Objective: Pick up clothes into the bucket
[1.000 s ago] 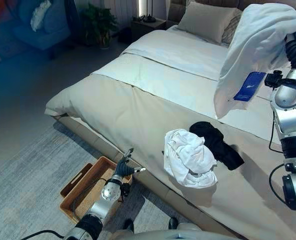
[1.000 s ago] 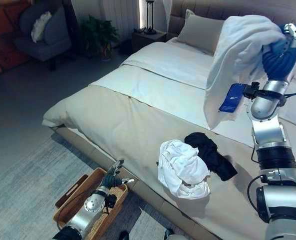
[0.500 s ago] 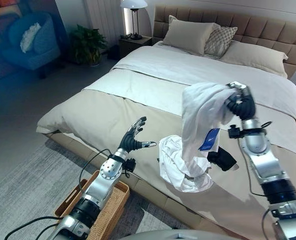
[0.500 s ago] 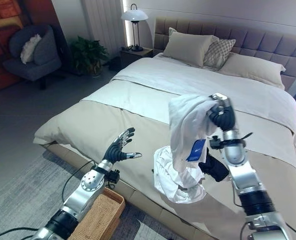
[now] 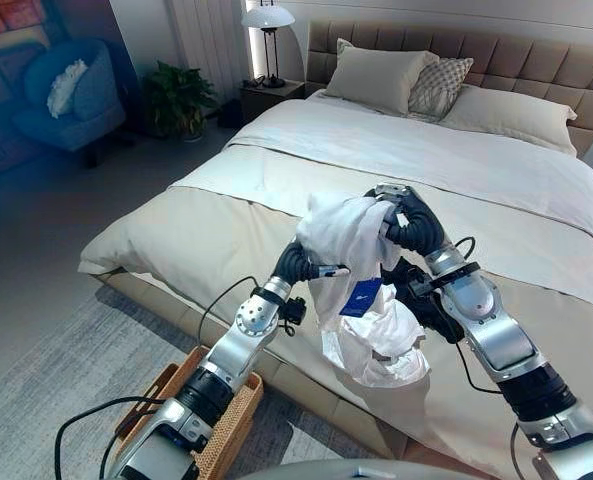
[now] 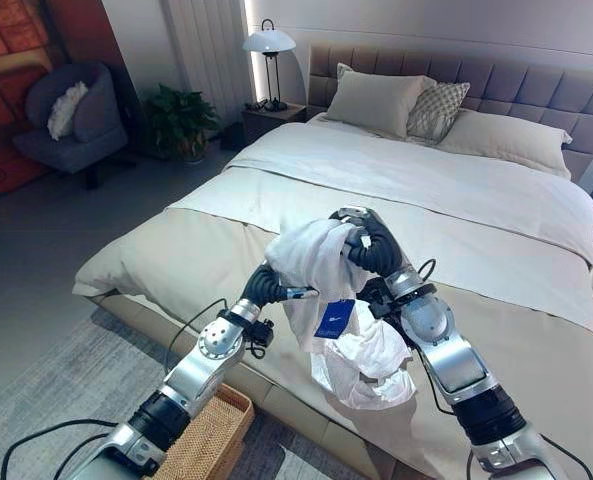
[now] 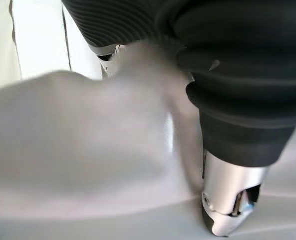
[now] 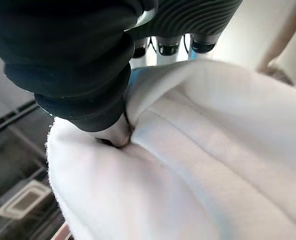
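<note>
Now white garment [image 5: 348,235] hangs between right hand [image 5: 404,215] and left hand [image 5: 298,265].

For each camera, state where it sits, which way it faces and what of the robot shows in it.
Left eye view: on the head, looking down across the beige bed; both arms meet at the lifted white garment, wicker basket below.
Right eye view: beside it, sharing that scene.
Left wrist view: on the left arm, along the left hand against white cloth.
Right wrist view: on the right arm, along the right hand pinching white cloth; both wrist views share the garment.
</note>
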`<state>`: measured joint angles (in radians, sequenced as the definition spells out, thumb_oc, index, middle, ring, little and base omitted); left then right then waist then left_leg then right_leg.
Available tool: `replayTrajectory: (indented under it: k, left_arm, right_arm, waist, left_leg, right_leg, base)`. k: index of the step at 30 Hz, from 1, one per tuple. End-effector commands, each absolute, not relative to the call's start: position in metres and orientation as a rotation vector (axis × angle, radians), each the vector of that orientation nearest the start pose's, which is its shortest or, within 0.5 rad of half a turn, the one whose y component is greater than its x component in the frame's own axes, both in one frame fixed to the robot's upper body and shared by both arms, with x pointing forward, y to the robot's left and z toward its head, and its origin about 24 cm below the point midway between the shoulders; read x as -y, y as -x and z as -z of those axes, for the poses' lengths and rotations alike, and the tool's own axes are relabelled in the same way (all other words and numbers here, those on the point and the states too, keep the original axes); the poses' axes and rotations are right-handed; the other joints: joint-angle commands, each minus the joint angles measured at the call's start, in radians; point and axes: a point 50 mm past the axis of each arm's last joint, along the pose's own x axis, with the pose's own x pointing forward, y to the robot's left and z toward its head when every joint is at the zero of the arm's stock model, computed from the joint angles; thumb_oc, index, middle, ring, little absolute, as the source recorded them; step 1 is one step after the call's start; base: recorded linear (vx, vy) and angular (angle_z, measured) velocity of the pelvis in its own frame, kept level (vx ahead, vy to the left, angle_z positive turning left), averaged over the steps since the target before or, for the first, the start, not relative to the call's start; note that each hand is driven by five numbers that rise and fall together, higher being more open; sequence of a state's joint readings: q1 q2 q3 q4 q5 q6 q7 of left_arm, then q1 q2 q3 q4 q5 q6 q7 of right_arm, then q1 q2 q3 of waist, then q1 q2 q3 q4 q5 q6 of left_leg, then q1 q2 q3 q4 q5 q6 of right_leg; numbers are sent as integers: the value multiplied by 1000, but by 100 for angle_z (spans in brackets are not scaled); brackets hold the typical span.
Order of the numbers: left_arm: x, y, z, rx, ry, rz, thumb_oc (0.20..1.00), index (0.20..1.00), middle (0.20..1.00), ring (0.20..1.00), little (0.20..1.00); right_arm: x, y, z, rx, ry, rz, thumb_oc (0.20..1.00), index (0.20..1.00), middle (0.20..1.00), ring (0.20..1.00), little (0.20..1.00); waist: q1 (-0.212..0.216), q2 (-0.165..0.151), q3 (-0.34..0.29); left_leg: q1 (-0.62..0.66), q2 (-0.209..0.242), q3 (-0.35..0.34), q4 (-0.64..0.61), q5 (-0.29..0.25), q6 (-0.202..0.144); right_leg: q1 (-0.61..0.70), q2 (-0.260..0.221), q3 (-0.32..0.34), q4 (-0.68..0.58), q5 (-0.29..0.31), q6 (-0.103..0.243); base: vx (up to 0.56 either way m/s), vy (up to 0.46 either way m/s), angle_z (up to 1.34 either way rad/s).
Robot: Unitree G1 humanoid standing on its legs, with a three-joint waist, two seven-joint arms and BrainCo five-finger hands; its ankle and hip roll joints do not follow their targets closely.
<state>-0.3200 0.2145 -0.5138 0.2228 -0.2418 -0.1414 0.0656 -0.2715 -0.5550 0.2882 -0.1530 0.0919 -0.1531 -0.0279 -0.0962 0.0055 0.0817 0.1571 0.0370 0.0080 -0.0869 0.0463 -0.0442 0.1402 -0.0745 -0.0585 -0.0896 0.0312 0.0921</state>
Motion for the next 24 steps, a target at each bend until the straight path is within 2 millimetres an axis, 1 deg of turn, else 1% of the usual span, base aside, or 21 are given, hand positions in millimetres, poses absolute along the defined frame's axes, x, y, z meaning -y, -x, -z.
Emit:
replayTrajectory:
  k: [1, 4, 6, 7, 8, 9, 10, 11, 12, 13, 14, 15, 16, 17, 18, 19, 20, 22, 24]
  left_arm:
    - [-40, -291, -89, 190, 6, 604, 1000, 1000, 1000, 1000, 1000]
    - [-29, -285, -89, 142, 98, 699, 1000, 1000, 1000, 1000, 1000]
    - [-27, -283, -90, 131, 115, 725, 1000, 1000, 1000, 1000, 1000]
    - [-20, -277, -87, 85, 156, 797, 1000, 1000, 1000, 1000, 1000]
    - [-20, -277, -87, 85, 156, 797, 1000, 1000, 1000, 1000, 1000]
    - [-18, -272, -83, 28, 207, 869, 1000, 1000, 1000, 1000, 1000]
    - [-18, -270, -80, 1, 220, 899, 843, 843, 843, 843, 843]
    - [-18, -270, -80, 1, 219, 899, 843, 843, 843, 843, 843]
    - [-19, -267, -74, -51, 258, 922, 200, 200, 200, 200, 200]
    - [-20, -266, -71, -65, 265, 924, 200, 200, 200, 200, 200]
    - [-22, -265, -69, -76, 269, 924, 200, 200, 200, 200, 200]
    - [-26, -265, -69, -75, 269, 919, 200, 200, 200, 200, 200]
    - [-31, -265, -64, -90, 277, 900, 200, 200, 200, 200, 200]
    - [-35, -265, -63, -91, 280, 882, 200, 200, 200, 200, 200]
    - [-41, -266, -59, -97, 284, 847, 200, 200, 200, 200, 200]
    - [-41, -266, -59, -97, 284, 846, 200, 200, 200, 200, 200]
    - [-50, -268, -56, -91, 264, 795, 200, 200, 200, 200, 200]
    - [-64, -270, -52, -73, 223, 715, 200, 200, 200, 200, 200]
    - [-82, -274, -53, -34, 174, 609, 200, 200, 200, 200, 200]
  right_arm:
    - [128, -269, -201, 744, 326, -407, 200, 200, 200, 200, 200]
    - [124, -268, -204, 753, 313, -434, 200, 200, 200, 200, 200]
    - [124, -267, -205, 755, 311, -439, 200, 200, 200, 200, 200]
    - [123, -267, -207, 758, 311, -448, 200, 200, 200, 200, 200]
    - [123, -267, -207, 758, 311, -448, 200, 200, 200, 200, 200]
    - [123, -267, -208, 756, 293, -457, 200, 200, 200, 200, 200]
    - [123, -266, -209, 756, 289, -463, 200, 200, 200, 200, 200]
    - [123, -266, -209, 756, 289, -463, 200, 200, 200, 200, 200]
    - [122, -267, -209, 757, 293, -467, 200, 200, 200, 200, 200]
    - [122, -267, -208, 755, 291, -467, 200, 200, 200, 200, 200]
    - [122, -266, -208, 753, 290, -467, 250, 250, 250, 250, 250]
    - [123, -266, -207, 751, 293, -465, 266, 266, 266, 266, 266]
    - [124, -266, -207, 748, 295, -465, 363, 363, 363, 363, 363]
    - [124, -265, -206, 746, 293, -464, 567, 567, 567, 567, 567]
    - [125, -265, -204, 740, 287, -460, 831, 831, 831, 831, 831]
    - [125, -265, -204, 740, 287, -460, 959, 959, 959, 959, 959]
    - [127, -264, -201, 729, 283, -453, 1000, 1000, 1000, 1000, 1000]
    - [132, -262, -195, 704, 269, -435, 1000, 1000, 1000, 1000, 1000]
    - [138, -260, -188, 676, 263, -416, 1000, 1000, 1000, 1000, 1000]
  waist:
    - [4, -55, -18]
    - [3, -52, -14]
    - [3, -51, -13]
    - [2, -50, -13]
    - [2, -50, -13]
    - [-1, -50, -14]
    - [-3, -49, -14]
    - [-3, -49, -14]
    - [-5, -49, -14]
    - [-5, -49, -12]
    - [-5, -49, -12]
    - [-5, -49, -11]
    - [-4, -50, -9]
    - [-3, -51, -8]
    - [-1, -51, -8]
    - [-1, -51, -8]
    - [2, -52, -6]
    - [7, -55, -4]
    - [12, -57, -4]
  left_leg:
    - [-33, -41, -19, 106, -102, 21]
    - [-36, -41, -23, 108, -101, 21]
    - [-38, -42, -24, 110, -101, 21]
    - [-40, -43, -27, 112, -100, 20]
    - [-40, -43, -27, 112, -100, 20]
    - [-40, -42, -27, 111, -101, 19]
    - [-39, -42, -27, 110, -101, 19]
    - [-39, -42, -27, 110, -101, 19]
    - [-40, -42, -28, 110, -101, 18]
    - [-40, -42, -28, 110, -101, 18]
    - [-42, -42, -29, 110, -101, 18]
    - [-43, -42, -30, 110, -101, 17]
    - [-44, -42, -29, 110, -101, 17]
    - [-45, -43, -29, 112, -102, 17]
    - [-47, -44, -29, 112, -103, 17]
    - [-47, -44, -29, 112, -103, 17]
    - [-50, -44, -29, 115, -103, 17]
    - [-52, -46, -32, 114, -102, 18]
    - [-55, -46, -34, 115, -102, 18]
  right_leg:
    - [-25, -58, -27, 107, -41, 46]
    - [-26, -59, -33, 106, -40, 46]
    - [-27, -59, -35, 107, -40, 46]
    - [-27, -60, -37, 107, -40, 47]
    - [-27, -60, -37, 107, -40, 47]
    - [-28, -61, -41, 107, -40, 48]
    - [-28, -61, -41, 107, -40, 48]
    - [-28, -61, -41, 107, -40, 48]
    - [-29, -62, -41, 109, -41, 48]
    - [-30, -62, -39, 110, -42, 49]
    - [-32, -62, -40, 111, -42, 49]
    - [-34, -62, -40, 112, -42, 49]
    - [-37, -63, -40, 113, -42, 50]
    - [-38, -62, -39, 115, -43, 50]
    - [-40, -62, -38, 116, -44, 49]
    - [-40, -62, -38, 116, -44, 49]
    - [-42, -62, -39, 118, -44, 48]
    - [-42, -63, -41, 118, -45, 47]
    - [-43, -64, -44, 119, -46, 46]
  base:
    - [-2, -1, 4]
    - [-2, 3, 5]
    - [0, 2, 2]
    - [0, 0, 0]
    - [0, 0, 0]
    - [0, 0, 0]
    - [0, 0, 0]
    - [0, 0, 0]
    - [0, 0, 0]
    - [0, 0, 0]
    - [0, 0, 0]
    - [0, 0, 0]
    - [0, 0, 0]
    - [0, 0, 0]
    - [0, 0, 0]
    - [0, 0, 0]
    - [0, 0, 0]
    - [0, 0, 0]
    - [0, 0, 0]
